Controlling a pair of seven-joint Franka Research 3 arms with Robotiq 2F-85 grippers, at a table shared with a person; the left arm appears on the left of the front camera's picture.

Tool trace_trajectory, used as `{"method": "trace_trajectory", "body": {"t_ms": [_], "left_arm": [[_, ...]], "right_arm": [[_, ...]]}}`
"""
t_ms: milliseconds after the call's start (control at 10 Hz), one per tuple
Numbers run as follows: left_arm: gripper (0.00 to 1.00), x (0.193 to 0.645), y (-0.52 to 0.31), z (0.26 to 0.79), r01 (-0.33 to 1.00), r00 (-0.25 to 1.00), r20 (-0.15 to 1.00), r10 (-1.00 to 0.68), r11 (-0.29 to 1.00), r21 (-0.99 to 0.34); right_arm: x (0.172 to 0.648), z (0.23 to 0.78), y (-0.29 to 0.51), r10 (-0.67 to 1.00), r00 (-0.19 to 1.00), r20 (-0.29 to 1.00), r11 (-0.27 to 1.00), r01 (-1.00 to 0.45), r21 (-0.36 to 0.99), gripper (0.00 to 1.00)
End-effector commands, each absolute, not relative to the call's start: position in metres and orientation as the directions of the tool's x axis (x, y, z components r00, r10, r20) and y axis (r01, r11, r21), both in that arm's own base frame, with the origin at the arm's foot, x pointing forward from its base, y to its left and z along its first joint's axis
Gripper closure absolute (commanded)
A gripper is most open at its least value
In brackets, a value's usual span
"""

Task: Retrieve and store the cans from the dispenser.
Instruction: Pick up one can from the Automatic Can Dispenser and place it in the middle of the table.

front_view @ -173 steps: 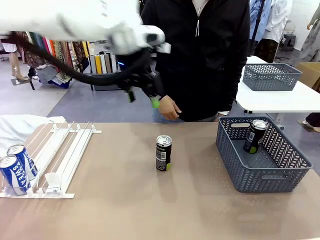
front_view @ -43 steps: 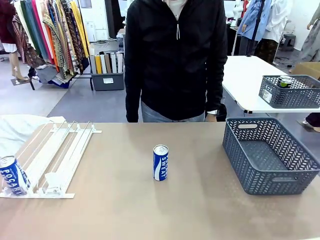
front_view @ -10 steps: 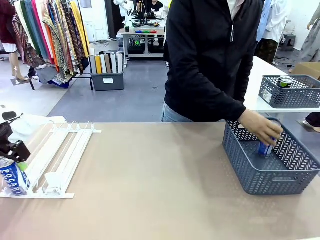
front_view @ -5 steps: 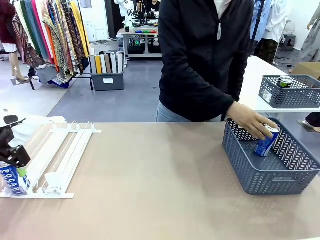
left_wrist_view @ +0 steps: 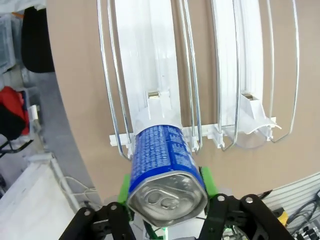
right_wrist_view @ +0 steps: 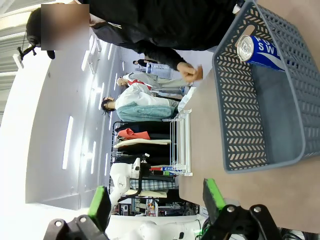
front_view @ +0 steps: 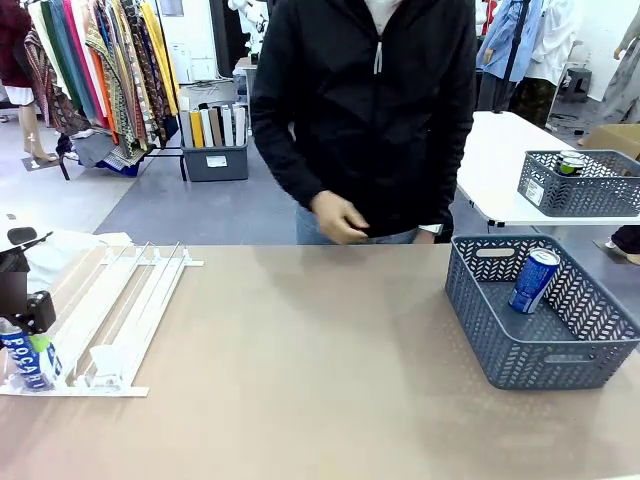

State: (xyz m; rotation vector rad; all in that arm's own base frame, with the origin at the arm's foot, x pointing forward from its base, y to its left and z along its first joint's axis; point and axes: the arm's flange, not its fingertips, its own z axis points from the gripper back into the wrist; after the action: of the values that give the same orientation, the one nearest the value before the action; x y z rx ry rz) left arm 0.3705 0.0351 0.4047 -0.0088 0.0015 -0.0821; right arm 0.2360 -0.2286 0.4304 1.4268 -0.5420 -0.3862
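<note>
L gripper [left_wrist_view: 166, 186] is clamping blue-and-white slim drink can [left_wrist_view: 162, 152] at white wire rack's [left_wrist_view: 150, 60] stop end; R gripper [right_wrist_view: 156, 199] is hanging released.

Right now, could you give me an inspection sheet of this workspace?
Surface: brown table.
Job's things: can at dispenser's low end; second can leaning in grey basket.
Clutter: white cloth behind dispenser.
Grippers: left gripper shut on can; right gripper open, holding nothing.
Cables: wires beyond table edge.
Surroundings: person across table, clothes rack, side table with another basket.
</note>
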Motion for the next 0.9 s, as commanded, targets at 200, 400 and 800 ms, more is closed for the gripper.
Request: {"method": "trace_trajectory", "body": {"t_ms": [200,400,800], "left_arm": [[1.00,0.343,0.036,0.388,0.088,0.996,0.026,-0.088,0.996,-0.018],[1.00,0.344,0.039,0.392,0.078,0.996,0.034,-0.077,0.997,-0.009],[1.00,0.318,0.054,0.486,0.056,0.987,0.154,-0.051,0.998,-0.028]], "right_arm": [[0.233,0.430,-0.230,-0.543,0.827,0.146,0.136,-0.085,0.987,0.00],[0.233,0.430,-0.230,-0.543,0.827,0.146,0.136,-0.085,0.987,0.00],[0.233,0.430,-0.230,-0.543,0.827,0.146,0.136,-0.085,0.987,0.00]]}}
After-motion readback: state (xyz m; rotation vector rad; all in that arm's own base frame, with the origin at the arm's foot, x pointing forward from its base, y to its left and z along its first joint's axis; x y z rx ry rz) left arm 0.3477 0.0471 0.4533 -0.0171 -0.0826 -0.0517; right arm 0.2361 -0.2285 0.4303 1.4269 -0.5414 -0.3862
